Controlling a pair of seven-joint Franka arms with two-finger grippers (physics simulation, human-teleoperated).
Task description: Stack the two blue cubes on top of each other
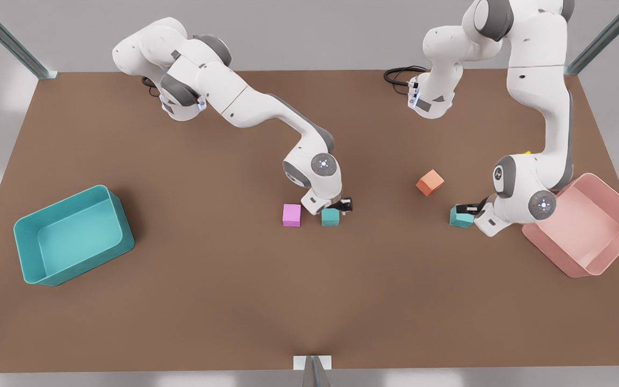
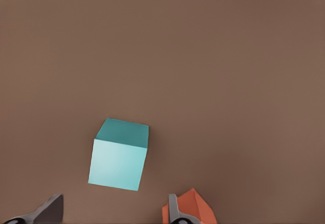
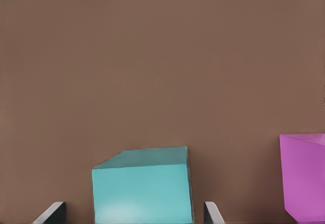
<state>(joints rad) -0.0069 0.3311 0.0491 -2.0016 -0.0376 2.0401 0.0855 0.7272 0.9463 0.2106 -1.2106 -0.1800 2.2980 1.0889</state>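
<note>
Right gripper (image 3: 134, 215): my fingers were spread apart, straddling one blue cube (image 1: 330, 216) on the table (image 1: 234, 290), squarely aligned to me, just beside the purple cube (image 1: 292, 215).
Left gripper (image 2: 114, 215): parted, near the other blue cube (image 1: 461, 216), which sat slightly turned; orange cube (image 1: 430, 183) nearby.
Long axis: none; both are cubes.

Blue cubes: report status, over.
Right gripper open, straddling cube by purple cube. Left gripper open at cube by orange cube. Both cubes on table, unstacked. Path clear.
</note>
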